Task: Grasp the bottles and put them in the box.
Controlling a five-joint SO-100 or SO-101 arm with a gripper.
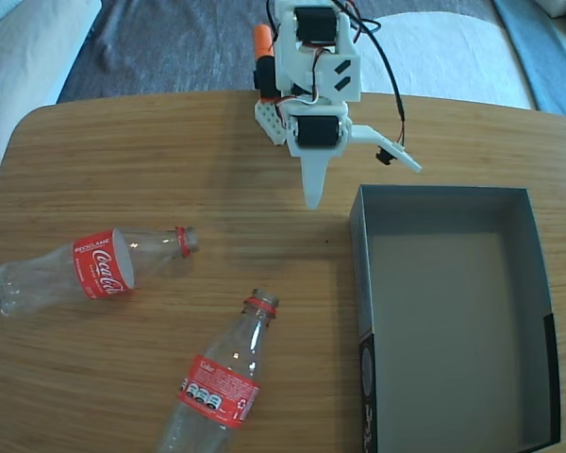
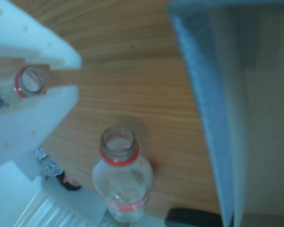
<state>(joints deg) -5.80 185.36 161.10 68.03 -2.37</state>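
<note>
While nothing is held, the claw is seen in the upper middle of the fixed view, its two white fingers spread wide: one points straight down the frame, the other is swung out to the right toward the box. This spread is judged to be readiness for a bottle body.

Box: right side of the frame, open and empty, so both placements remain to be done.

Bottles: both lie flat on the table, uncapped. The near bottle is at lower centre, neck pointing up-frame toward the claw. The far bottle is at left, neck pointing right. They are apart.
</note>
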